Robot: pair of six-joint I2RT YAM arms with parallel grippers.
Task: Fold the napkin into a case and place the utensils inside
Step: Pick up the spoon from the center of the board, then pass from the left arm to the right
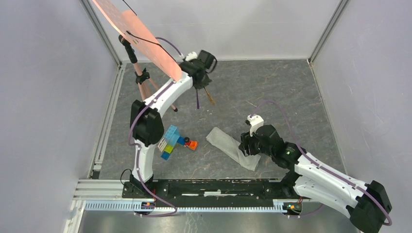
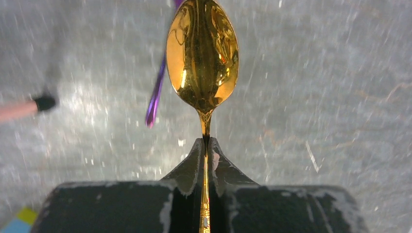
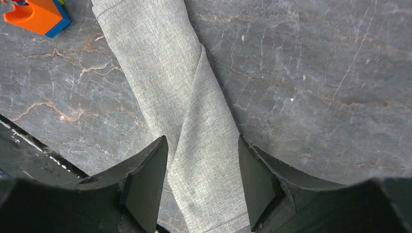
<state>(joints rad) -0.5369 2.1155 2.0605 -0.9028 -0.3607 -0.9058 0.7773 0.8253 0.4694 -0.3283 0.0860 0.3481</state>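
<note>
While the left gripper (image 2: 205,145) clamps the gold spoon (image 2: 202,53) far back, the right gripper (image 3: 203,165) stands wide astride the near end of the napkin case (image 3: 184,97); toy blocks (image 1: 172,141) lie left, bare tabletop (image 1: 291,87) right.

Shiny gold spoon (image 2: 202,53), purple fork (image 2: 156,93), plain grey-green case (image 3: 194,121), grey veined table (image 3: 316,73), orange block (image 3: 34,14)

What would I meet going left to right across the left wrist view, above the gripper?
First the pink tripod leg, then the purple fork, then the gold spoon.
</note>
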